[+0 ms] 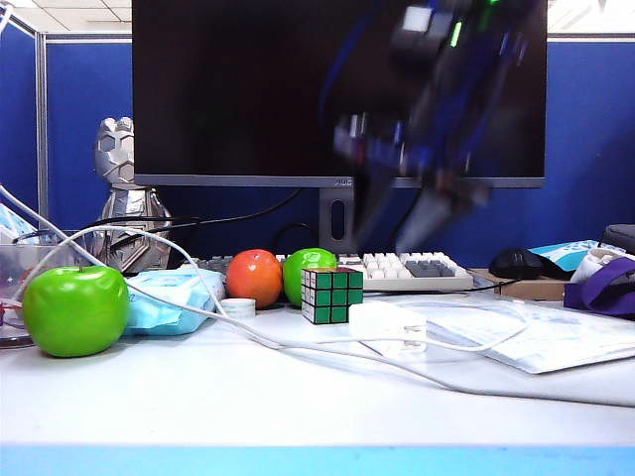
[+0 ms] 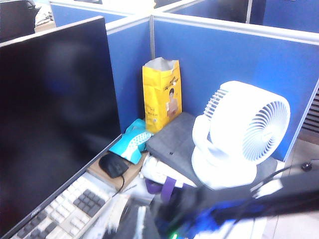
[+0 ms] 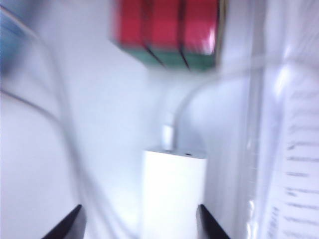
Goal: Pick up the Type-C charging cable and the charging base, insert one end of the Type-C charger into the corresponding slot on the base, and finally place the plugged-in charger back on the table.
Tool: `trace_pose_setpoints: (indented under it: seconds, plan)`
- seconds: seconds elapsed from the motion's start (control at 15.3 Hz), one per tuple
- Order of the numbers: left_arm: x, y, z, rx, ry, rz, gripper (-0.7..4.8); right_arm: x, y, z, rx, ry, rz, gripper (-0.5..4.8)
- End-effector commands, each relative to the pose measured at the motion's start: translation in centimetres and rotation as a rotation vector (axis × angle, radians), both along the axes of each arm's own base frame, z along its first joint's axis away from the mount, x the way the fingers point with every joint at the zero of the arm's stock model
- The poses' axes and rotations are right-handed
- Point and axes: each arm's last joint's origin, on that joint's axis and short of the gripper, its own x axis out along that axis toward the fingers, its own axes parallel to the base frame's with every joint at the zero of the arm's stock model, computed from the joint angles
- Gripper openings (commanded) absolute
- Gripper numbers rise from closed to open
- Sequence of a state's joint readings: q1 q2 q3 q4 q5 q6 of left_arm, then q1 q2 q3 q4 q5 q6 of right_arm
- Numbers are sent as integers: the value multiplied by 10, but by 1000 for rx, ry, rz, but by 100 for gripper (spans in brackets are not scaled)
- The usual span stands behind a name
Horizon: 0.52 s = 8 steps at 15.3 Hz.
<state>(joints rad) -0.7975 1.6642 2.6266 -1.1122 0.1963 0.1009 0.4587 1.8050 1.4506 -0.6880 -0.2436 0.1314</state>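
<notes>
The charging base, a white block, lies flat on the table beside the Rubik's cube; it also shows as the white charging base in the exterior view. The Type-C charging cable curves from a small white plug seated in the base's end. My right gripper is open, its dark fingertips wide on both sides of the base, not touching it. Outside, the right gripper is a blur above the base. My left gripper shows in no view.
A Rubik's cube stands just behind the base, papers to its right. A longer white cord crosses the table. Two green apples, an orange fruit, a keyboard, a mouse and a fan surround.
</notes>
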Motion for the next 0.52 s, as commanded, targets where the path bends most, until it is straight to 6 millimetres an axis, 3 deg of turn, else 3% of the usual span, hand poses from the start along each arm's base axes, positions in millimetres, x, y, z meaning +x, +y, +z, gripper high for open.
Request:
trace_pose_setpoints:
  seconds: [0.07, 0.13, 0.2, 0.33, 0.39, 0.46, 0.52]
  plan:
    - [-10, 10, 3, 5, -12, 0, 11, -24, -11, 55, 89, -139, 15, 2]
    - [-14, 14, 3, 31, -27, -5, 11, -36, -16, 75, 118, -188, 19, -5]
    - [-22, 23, 2, 79, -46, -13, -6, -65, -31, 113, 163, -282, 20, -5]
    - [-37, 39, 6, 80, -48, 10, -6, -123, -60, 165, 234, -442, 16, -5]
    - [-43, 45, 7, 75, -55, 12, -6, -142, -69, 179, 259, -494, 16, -5]
    - [-55, 58, 11, 63, -70, 13, -6, -186, -92, 203, 292, -620, -13, -5]
    - [-68, 71, 13, 56, -76, 14, -5, -219, -110, 215, 291, -714, -62, -5]
